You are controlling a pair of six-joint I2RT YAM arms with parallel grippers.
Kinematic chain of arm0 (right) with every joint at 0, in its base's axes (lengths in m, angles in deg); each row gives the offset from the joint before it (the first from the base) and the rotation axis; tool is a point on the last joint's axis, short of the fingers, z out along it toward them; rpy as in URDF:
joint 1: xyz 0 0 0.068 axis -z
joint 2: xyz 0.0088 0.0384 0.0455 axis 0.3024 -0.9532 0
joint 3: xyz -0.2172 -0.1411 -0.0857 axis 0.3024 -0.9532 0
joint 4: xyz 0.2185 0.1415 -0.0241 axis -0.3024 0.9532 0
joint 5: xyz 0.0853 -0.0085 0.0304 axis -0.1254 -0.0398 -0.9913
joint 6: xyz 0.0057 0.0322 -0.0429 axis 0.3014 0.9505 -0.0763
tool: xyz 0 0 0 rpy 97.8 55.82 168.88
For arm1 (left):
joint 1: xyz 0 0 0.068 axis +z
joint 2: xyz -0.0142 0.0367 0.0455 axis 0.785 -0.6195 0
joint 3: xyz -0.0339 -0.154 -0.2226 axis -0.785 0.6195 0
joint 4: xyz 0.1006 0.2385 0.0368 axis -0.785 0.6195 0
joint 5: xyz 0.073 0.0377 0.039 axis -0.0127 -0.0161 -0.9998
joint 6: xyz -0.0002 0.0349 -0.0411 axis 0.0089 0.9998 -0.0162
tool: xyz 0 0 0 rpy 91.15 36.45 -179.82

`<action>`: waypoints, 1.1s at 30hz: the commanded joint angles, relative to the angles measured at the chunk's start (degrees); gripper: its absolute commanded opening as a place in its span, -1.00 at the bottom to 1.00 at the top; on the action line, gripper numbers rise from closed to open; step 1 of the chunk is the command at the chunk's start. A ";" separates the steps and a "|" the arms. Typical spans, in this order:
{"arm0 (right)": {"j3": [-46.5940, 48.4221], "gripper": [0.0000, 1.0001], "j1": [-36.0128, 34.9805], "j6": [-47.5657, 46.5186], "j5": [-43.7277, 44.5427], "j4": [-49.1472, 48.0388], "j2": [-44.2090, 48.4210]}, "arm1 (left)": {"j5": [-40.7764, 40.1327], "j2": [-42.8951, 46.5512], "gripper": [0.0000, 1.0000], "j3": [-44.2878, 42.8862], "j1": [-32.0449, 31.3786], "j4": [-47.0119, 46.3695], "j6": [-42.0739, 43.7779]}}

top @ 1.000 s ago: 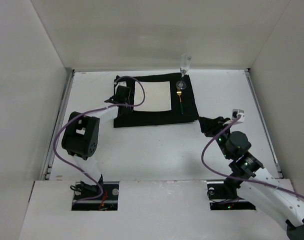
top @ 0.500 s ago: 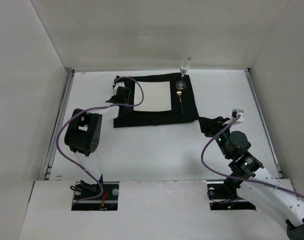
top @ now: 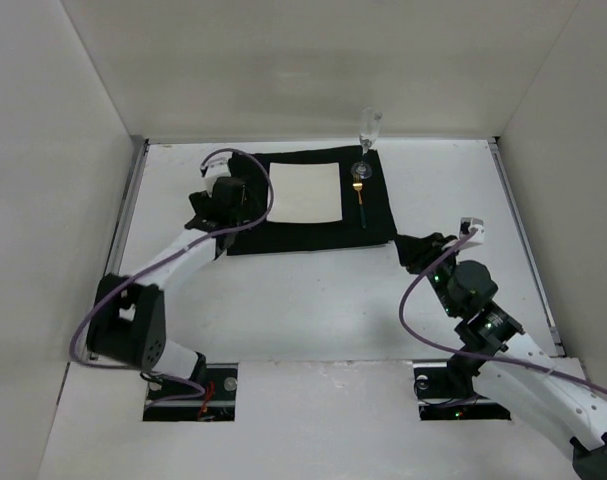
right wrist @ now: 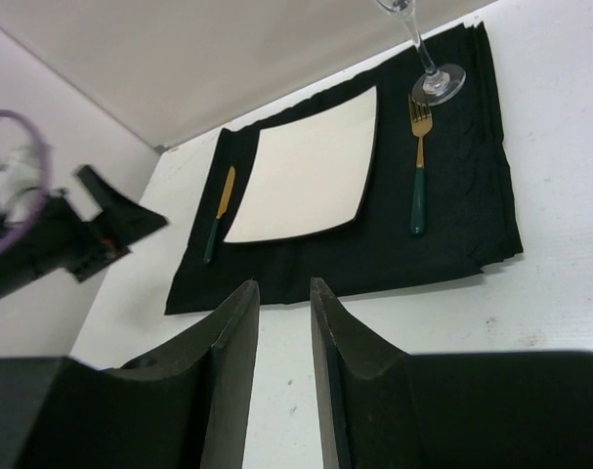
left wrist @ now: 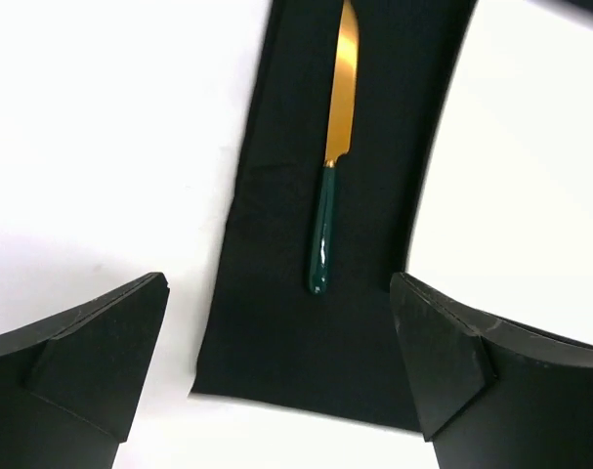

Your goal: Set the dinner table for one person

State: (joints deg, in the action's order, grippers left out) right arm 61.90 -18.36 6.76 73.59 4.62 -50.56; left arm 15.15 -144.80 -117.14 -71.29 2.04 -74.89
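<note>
Dinner table [top: 313,290]: knife [left wrist: 330,161] lies free on placemat [left wrist: 276,371], 9 o'clock of plate [right wrist: 306,171]; L gripper [left wrist: 278,288] released, spread wide; R gripper [right wrist: 282,285] slightly parted, empty.

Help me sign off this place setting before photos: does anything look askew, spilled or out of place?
Nothing is spilled or broken. Two oddities: the knife lies left of the plate and the fork right, the reverse of custom, and the right edge of the placemat is rumpled into folds.
</note>
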 commanded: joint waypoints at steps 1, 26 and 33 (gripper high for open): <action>0.38 -0.32 -0.02 0.11 -0.13 -3.12 -0.29 | -4.81 12.04 1.00 4.08 -0.77 0.30 -2.71; 2.66 0.41 -3.45 -0.86 -1.89 -5.94 -12.32 | -9.56 51.18 1.00 24.31 0.29 33.79 -28.29; 3.54 0.41 -5.38 -1.48 -1.54 -7.96 -16.89 | -10.26 53.38 1.00 25.71 -1.65 32.56 -28.03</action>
